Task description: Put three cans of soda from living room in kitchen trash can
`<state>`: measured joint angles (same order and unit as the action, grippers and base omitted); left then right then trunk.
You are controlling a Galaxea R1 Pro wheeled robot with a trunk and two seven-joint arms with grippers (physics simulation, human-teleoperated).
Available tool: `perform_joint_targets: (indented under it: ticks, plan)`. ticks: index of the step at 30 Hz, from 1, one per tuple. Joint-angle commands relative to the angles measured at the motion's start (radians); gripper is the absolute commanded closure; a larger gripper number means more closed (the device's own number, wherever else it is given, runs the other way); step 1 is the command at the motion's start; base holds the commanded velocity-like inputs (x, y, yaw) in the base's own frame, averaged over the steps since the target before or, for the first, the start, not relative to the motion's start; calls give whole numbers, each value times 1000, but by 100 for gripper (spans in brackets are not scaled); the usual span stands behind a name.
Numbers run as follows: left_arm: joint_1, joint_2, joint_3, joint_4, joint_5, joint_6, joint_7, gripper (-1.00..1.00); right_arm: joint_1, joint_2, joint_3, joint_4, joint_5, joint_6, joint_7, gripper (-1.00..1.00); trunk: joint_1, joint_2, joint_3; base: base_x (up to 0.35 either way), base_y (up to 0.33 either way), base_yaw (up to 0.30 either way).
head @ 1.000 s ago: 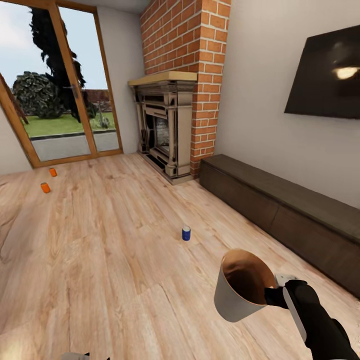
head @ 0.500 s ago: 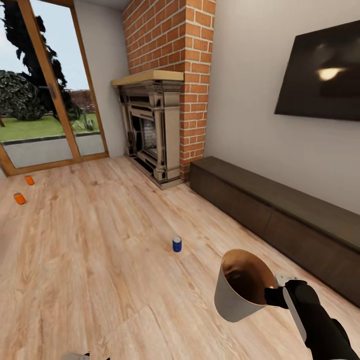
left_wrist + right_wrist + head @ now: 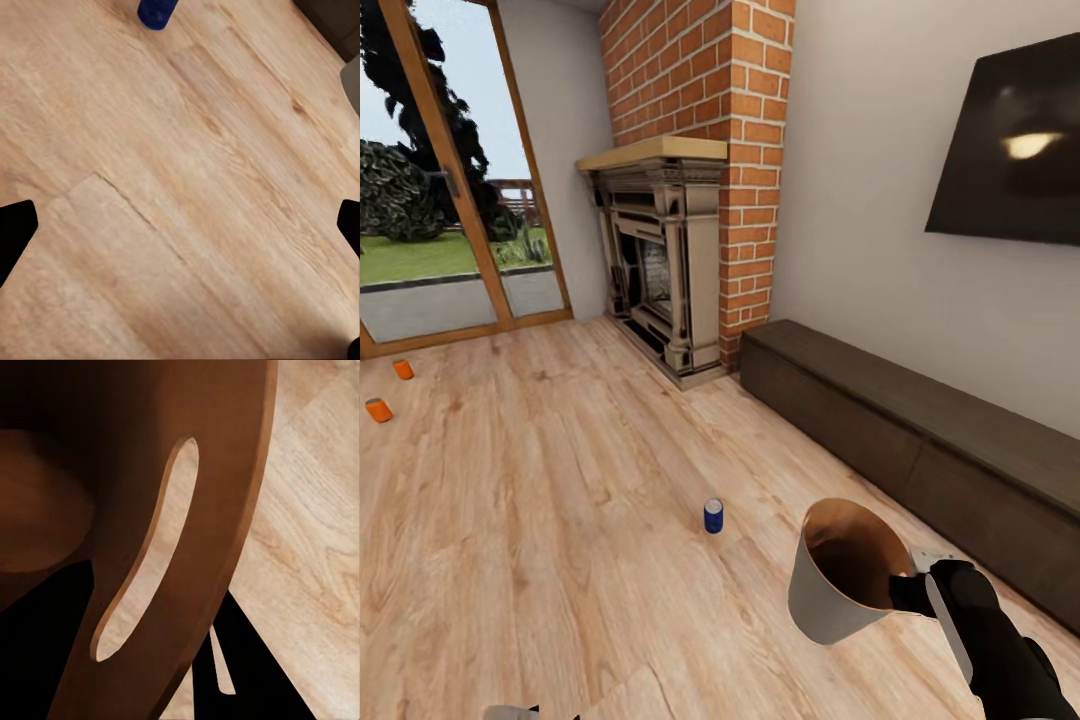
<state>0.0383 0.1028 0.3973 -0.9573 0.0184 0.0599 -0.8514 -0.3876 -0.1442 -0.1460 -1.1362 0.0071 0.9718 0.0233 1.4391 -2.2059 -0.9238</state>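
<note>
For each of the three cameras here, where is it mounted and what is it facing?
Head view: on the head, facing the living room floor, fireplace and TV; right arm holds the trash can.
Left wrist view: by the left gripper, looking down at floor; open fingertips show.
Right wrist view: against the trash can's brown inside.
Shared: the blue soda can shows to head and left wrist.

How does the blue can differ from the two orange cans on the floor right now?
The blue can stands upright close to the held trash can; the orange cans sit far off by the glass doors. The blue one stands alone; the orange ones sit as a pair. All three rest on the wood floor.
</note>
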Motion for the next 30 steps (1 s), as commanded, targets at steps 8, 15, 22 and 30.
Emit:
perform_joint_targets:
  ticks: [8, 15, 22, 30]
  plan:
    - [0, 0, 0, 0, 0, 1, 0, -100, 0, 1, 0, 1, -13, 0, 7, 100, 0, 0, 0, 343, 0, -201]
    - [0, 0, 0, 1, 0, 1, 0, -100, 0, 1, 1, 1, -13, -1, 7, 100, 0, 0, 0, 343, 0, -151]
    - [0, 0, 0, 0, 0, 1, 0, -100, 0, 2, 2, 1, -13, -1, 7, 100, 0, 0, 0, 343, 0, -29]
    - [0, 0, 0, 1, 0, 1, 0, -100, 0, 2, 2, 1, -11, -1, 7, 100, 0, 0, 0, 343, 0, -3]
